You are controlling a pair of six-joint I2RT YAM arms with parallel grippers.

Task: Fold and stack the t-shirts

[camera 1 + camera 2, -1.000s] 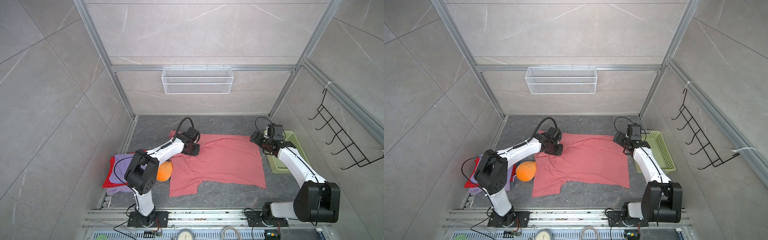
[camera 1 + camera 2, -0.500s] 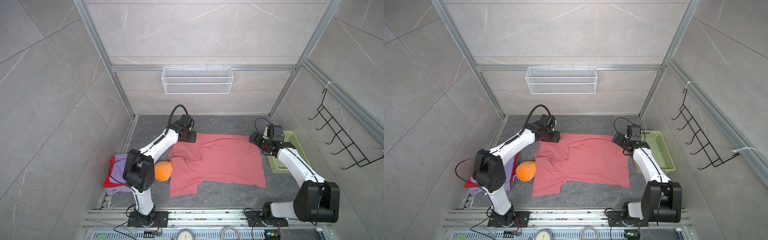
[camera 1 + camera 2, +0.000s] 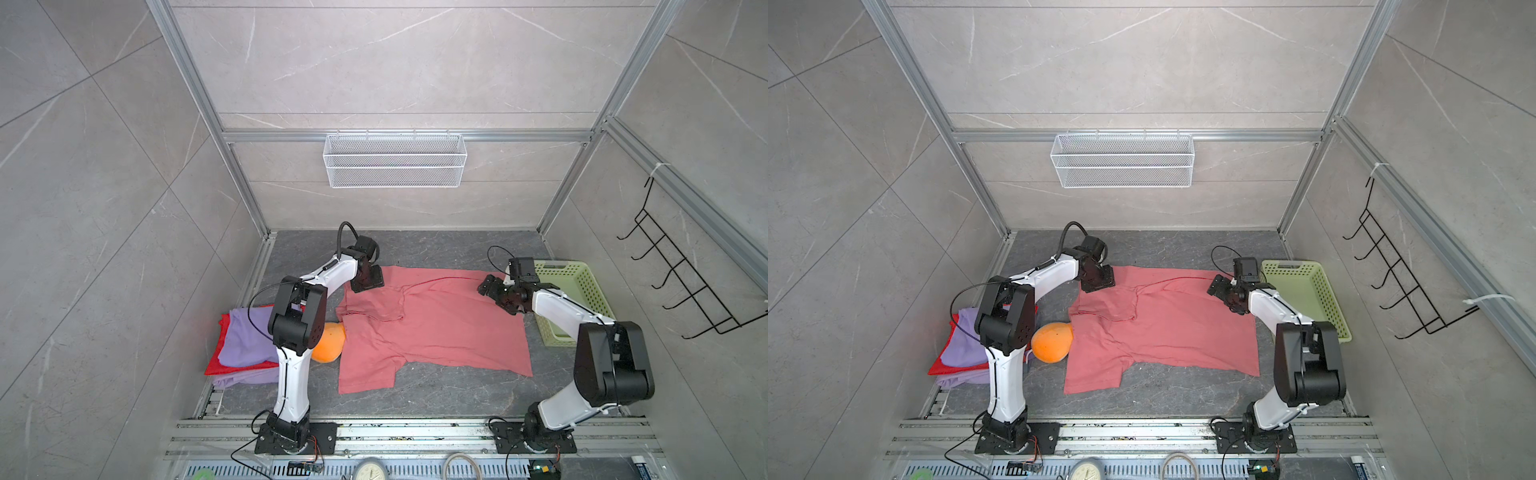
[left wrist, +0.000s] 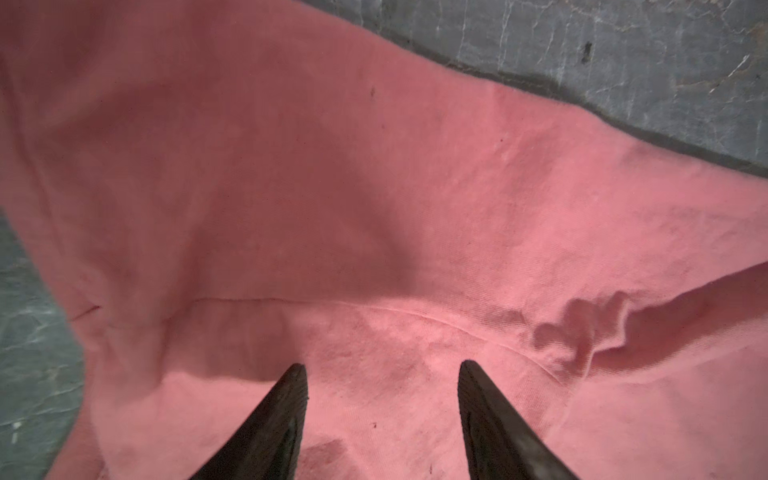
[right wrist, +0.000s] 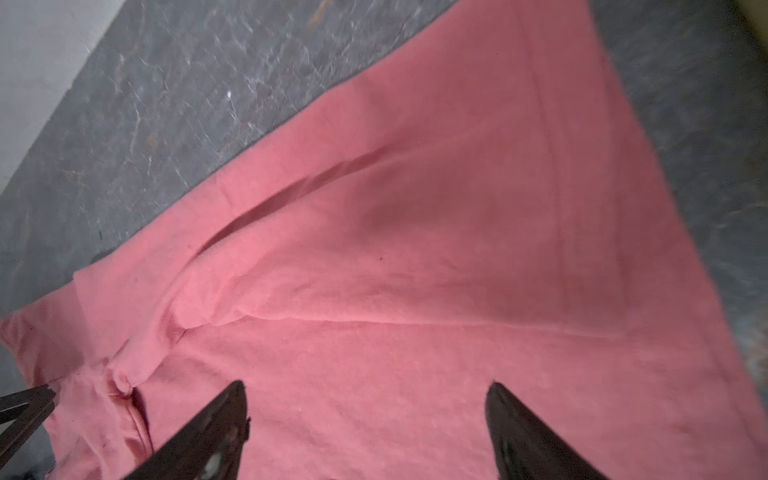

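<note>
Beside green basket [image 3: 594, 291], right jaws spread above salmon-pink t-shirt [image 3: 449, 328]; left jaws likewise.

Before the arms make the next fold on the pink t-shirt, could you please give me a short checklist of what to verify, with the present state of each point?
1. Left gripper free: ok. Its jaws stand apart above the salmon-pink t-shirt, with nothing between them.
2. Right gripper free: ok. Its jaws are apart and hold nothing.
3. Shirt lies smooth: not ok. A raised crease and wrinkles show in both wrist views.
4. Orange plush toy away from the shirt: not ok. It lies against the shirt's edge.
5. Lavender t-shirt on red t-shirt, pile tidy: cannot tell. The left arm hides part of it.
</note>
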